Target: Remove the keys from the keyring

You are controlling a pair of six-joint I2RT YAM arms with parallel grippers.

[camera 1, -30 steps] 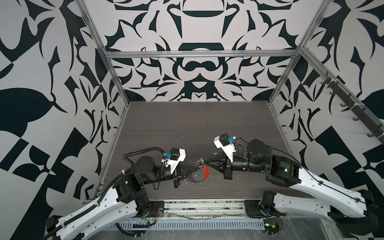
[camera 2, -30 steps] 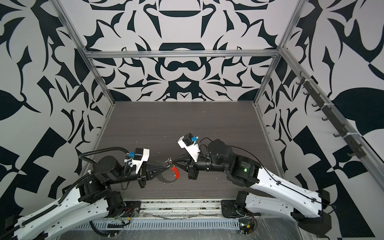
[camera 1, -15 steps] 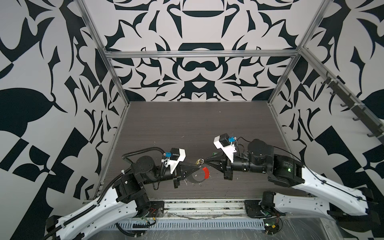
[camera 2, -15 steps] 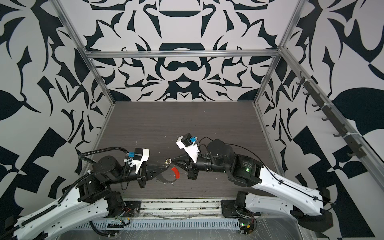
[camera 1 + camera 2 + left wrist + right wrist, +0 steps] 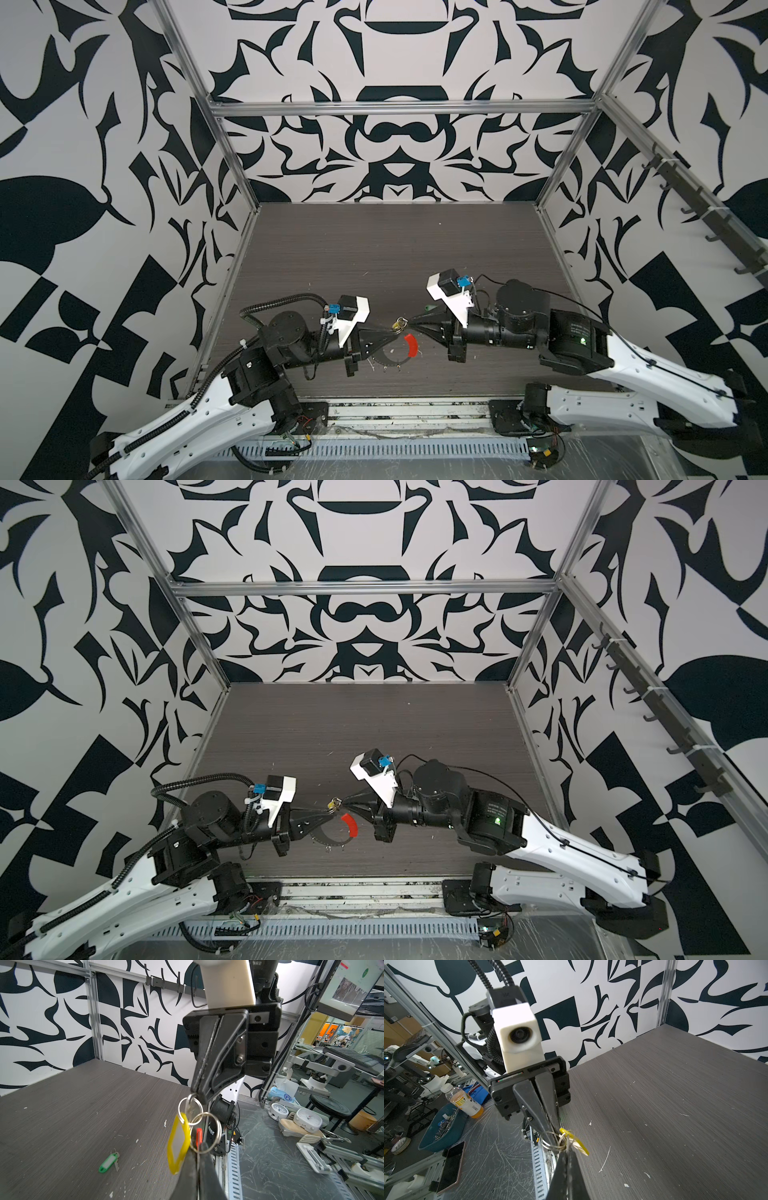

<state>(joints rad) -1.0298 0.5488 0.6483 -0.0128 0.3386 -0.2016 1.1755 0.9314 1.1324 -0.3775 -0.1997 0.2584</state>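
Keyring [image 5: 196, 1121]: two linked silvery split rings carrying a yellow tag [image 5: 178, 1142] with pale window, held in the air above the table [image 5: 83, 1105] near its front edge. Right fingers [image 5: 204, 1053] and left fingers [image 5: 186, 1178] each clenched on one ring. Green tag [image 5: 106, 1163] lies flat on the table.

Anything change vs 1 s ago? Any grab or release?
Almost nothing. The right gripper shifted only slightly at the wrist, and nothing was grabbed or released. Unchanged: it and the left gripper keep their jaws shut on the ring cluster carrying the yellow tag. Red strip and green tag stay put.
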